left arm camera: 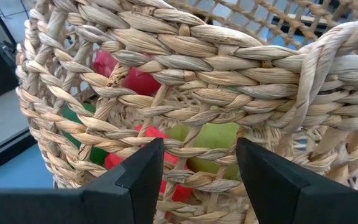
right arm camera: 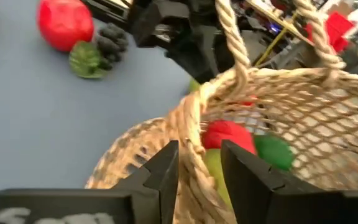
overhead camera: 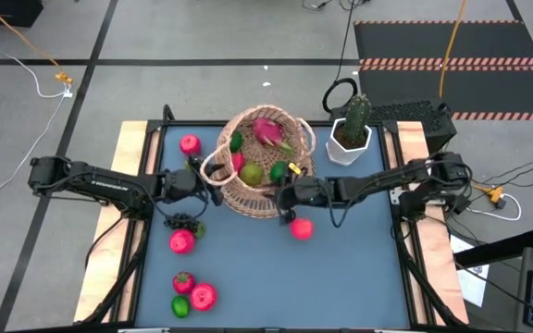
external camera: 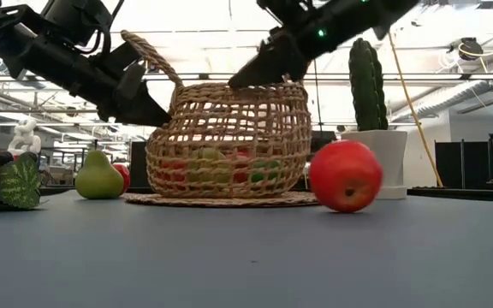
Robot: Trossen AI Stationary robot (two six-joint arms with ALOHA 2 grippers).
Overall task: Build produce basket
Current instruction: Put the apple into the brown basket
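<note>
The woven basket (overhead camera: 262,162) stands mid-table on its flat base (external camera: 221,198), its rim slanting. It holds produce: a pink dragon fruit (overhead camera: 266,129), a pear (overhead camera: 252,173) and a lime (overhead camera: 278,171). My left gripper (overhead camera: 209,182) is at the basket's left wall by a loop handle (external camera: 148,51), half open. My right gripper (overhead camera: 286,196) hovers at the near right rim. Its fingers stand a little apart, with the rim braid (right arm camera: 194,143) showing between them. A red apple (overhead camera: 302,228) lies on the table just beside it. My left gripper meets the basket's left wall (left arm camera: 197,134) just under the rim braid, beside the loop handle. It comes from the table's left, slanting slightly down. The fingers (left arm camera: 135,180) hide the contact itself. The basket's base stays on the table, and its wall leans there. My right gripper has the rim braid showing between its two fingers (right arm camera: 166,171). It slants down from the table's right. Whether the fingers touch the rim I cannot tell.
A potted cactus (overhead camera: 353,125) stands at the far right. More fruit lies at the left: an apple (overhead camera: 190,143), a grape bunch (overhead camera: 185,222), another apple (overhead camera: 182,241), and several pieces (overhead camera: 192,294) by the near edge. The table's near right is bare blue surface.
</note>
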